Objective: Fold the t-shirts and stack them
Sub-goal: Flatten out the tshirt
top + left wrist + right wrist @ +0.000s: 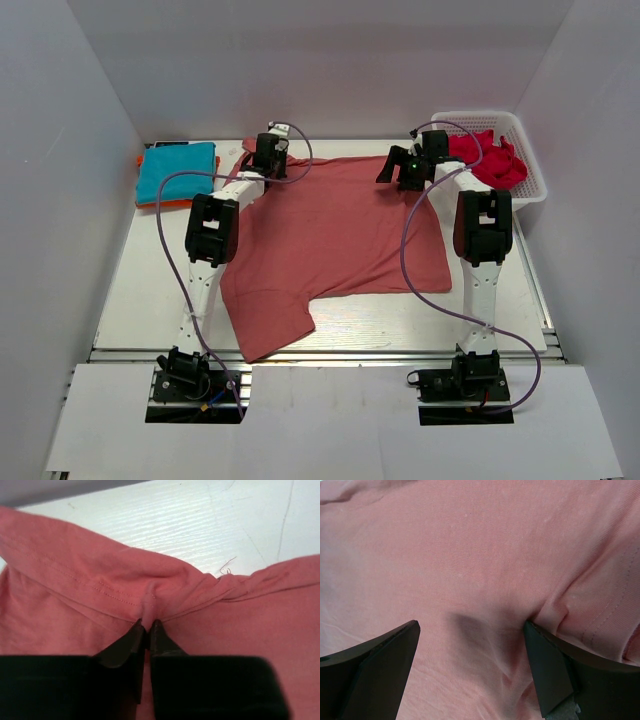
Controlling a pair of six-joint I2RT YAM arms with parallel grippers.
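Observation:
A dusty salmon-red t-shirt (340, 230) lies spread flat across the middle of the table, one sleeve reaching toward the near edge. At its far left corner my left gripper (268, 150) is down on the cloth. In the left wrist view its jaws (148, 625) are shut on a small pinched ridge of the shirt's hemmed edge (100, 587). My right gripper (400, 170) is over the shirt's far right part. Seen from the right wrist, it (471, 624) stands wide open, fingertips (540, 650) just above the fabric (470, 555) beside a seam fold.
A folded teal t-shirt (176, 170) rests on an orange one (150, 203) at the far left. A white lattice basket (530, 150) at the far right holds a crumpled crimson t-shirt (495, 158). White walls enclose the table on three sides.

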